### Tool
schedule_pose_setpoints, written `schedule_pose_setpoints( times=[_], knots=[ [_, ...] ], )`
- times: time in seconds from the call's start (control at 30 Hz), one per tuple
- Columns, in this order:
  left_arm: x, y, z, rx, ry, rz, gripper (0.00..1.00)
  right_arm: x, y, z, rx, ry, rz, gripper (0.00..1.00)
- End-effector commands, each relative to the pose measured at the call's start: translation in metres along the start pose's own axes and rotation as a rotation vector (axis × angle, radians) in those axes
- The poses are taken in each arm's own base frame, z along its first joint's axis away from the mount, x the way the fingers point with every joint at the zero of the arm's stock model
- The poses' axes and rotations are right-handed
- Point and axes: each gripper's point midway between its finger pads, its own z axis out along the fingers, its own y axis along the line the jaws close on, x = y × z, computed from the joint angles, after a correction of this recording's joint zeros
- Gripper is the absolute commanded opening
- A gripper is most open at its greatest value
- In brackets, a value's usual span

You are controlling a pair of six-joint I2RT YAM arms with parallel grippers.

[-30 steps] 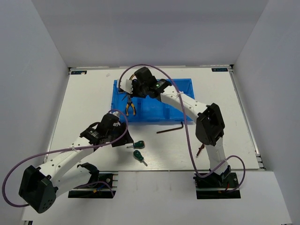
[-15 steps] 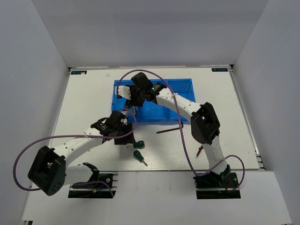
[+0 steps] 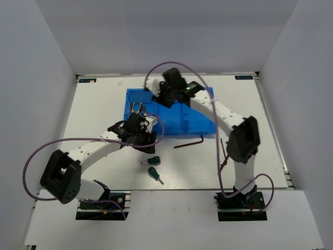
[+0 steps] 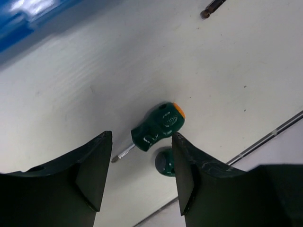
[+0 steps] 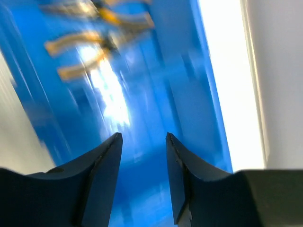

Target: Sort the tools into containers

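One screwdriver [image 4: 158,126] lay flat on the white table [image 3: 99,104], in the gap between the fingers of the left gripper [image 4: 141,142] and below them. Its orange-capped end pointed toward the right finger. Its blade tip pointed toward the left finger. A second screwdriver [image 4: 165,163] lay just beside the first, further back in the gap and partly hidden by the right finger. The left jaws were spread and held nothing. A hex key [image 3: 190,143] lay on the table beyond the right finger, its tip visible at the upper edge of the left wrist view. The near wall of the blue bin [image 3: 182,125] ran beyond the left finger.

The right gripper [image 5: 143,142] hung over the bin with its jaws spread and empty. The right wrist view was blurred. Two yellow-handled pliers [image 5: 99,28] lay on the bin floor ahead of these jaws, toward the left-finger side. The overhead view placed the pliers in the left compartment.
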Motion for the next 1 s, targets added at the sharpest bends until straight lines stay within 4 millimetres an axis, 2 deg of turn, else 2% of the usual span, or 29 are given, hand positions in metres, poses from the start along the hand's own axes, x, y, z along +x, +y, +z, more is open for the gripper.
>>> schedule_pose_setpoints(
  times=[0.0,0.03,0.07,0.1,0.17,0.2,0.27,0.3,0.4,0.53,0.63,0.7,0.73,0.83,0.87,0.93,0.97],
  knots=[
    [-0.005,-0.011,0.006,0.071,0.05,0.16,0.64,0.049,-0.011,-0.06,0.02,0.071,0.201,0.48],
    [0.0,-0.01,0.007,0.076,0.084,0.175,0.64,0.064,-0.003,-0.069,0.01,0.088,0.223,0.5],
    [-0.002,-0.01,0.008,0.085,0.093,0.206,0.64,0.099,-0.008,-0.076,0.021,0.138,0.281,0.52],
    [0.005,-0.01,0.012,0.086,0.126,0.224,0.64,0.104,-0.003,-0.09,0.015,0.129,0.315,0.56],
    [0.009,-0.015,0.012,0.115,0.149,0.257,0.62,0.13,-0.01,-0.104,0.019,0.143,0.404,0.61],
    [0.006,-0.017,0.013,0.131,0.147,0.282,0.62,0.144,-0.002,-0.114,-0.01,0.164,0.462,0.63],
    [0.013,-0.024,0.014,0.174,0.174,0.303,0.62,0.156,0.003,-0.122,-0.044,0.159,0.531,0.66],
    [0.012,-0.026,0.016,0.179,0.177,0.321,0.62,0.17,0.015,-0.127,-0.068,0.19,0.568,0.66],
    [0.018,-0.036,0.021,0.218,0.205,0.344,0.62,0.184,0.028,-0.132,-0.088,0.199,0.618,0.67],
    [0.031,-0.033,0.033,0.178,0.27,0.376,0.62,0.189,0.033,-0.138,-0.094,0.188,0.687,0.67],
    [0.035,-0.017,0.045,0.06,0.305,0.396,0.62,0.189,0.034,-0.145,-0.089,0.166,0.722,0.67],
    [0.051,-0.007,0.052,-0.003,0.374,0.404,0.61,0.185,0.034,-0.15,-0.088,0.147,0.725,0.67],
    [0.048,-0.002,0.055,-0.052,0.375,0.414,0.6,0.186,0.036,-0.151,-0.092,0.146,0.727,0.67],
    [0.049,0.008,0.058,-0.128,0.39,0.41,0.41,0.179,0.04,-0.16,-0.098,0.111,0.709,0.62],
    [0.04,0.006,0.056,-0.136,0.363,0.406,0.25,0.178,0.047,-0.16,-0.12,0.098,0.705,0.6],
    [0.017,-0.009,0.048,-0.121,0.29,0.412,0.1,0.16,0.053,-0.171,-0.156,0.016,0.673,0.44],
    [0.003,-0.015,0.044,-0.115,0.248,0.4,0.02,0.16,0.06,-0.173,-0.165,0.005,0.667,0.37]
  ],
)
